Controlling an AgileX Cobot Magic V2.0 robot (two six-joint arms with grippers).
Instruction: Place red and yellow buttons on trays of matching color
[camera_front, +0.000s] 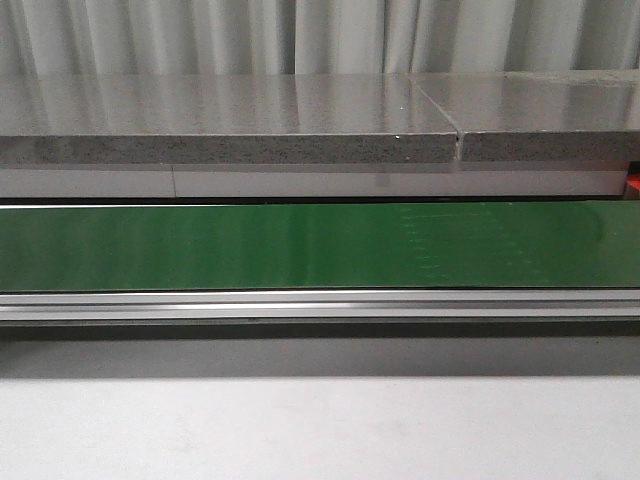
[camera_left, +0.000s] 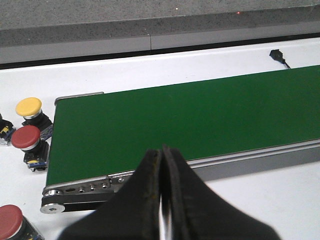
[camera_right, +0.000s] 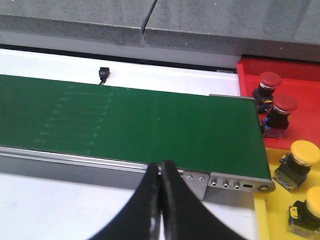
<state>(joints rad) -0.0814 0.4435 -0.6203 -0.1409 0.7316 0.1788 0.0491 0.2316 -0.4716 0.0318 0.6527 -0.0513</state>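
Closest to the left wrist camera, the left gripper (camera_left: 161, 200) has its black fingers pressed together with nothing between them; it hangs over the near rail of the green conveyor belt (camera_left: 190, 117). Beyond the belt's end, on the white table (camera_left: 150, 67), stand three buttons: a yellow button (camera_left: 30, 110) at about ten o'clock from the gripper, a red button (camera_left: 27, 142) just beside it and nearer the camera, and a second red button (camera_left: 12, 222) cut by the frame edge at nine o'clock. A further part at the frame edge is too cropped to identify. A small black plug (camera_left: 277, 55) lies on the table past the belt at one o'clock.

At the right wrist, the right gripper (camera_right: 161, 200) is likewise closed and empty, poised at the belt's near rail. The red tray (camera_right: 295, 80) at two o'clock carries two red buttons (camera_right: 267, 87), (camera_right: 280, 112), standing close together. The yellow tray (camera_right: 280, 200) at three o'clock, touching the red tray's edge, carries two yellow buttons (camera_right: 297, 165), (camera_right: 307, 210).

The front view shows only the bare belt (camera_front: 320, 245), a grey stone ledge (camera_front: 230, 130) behind it and a grey curtain (camera_front: 300, 35); neither arm appears there.
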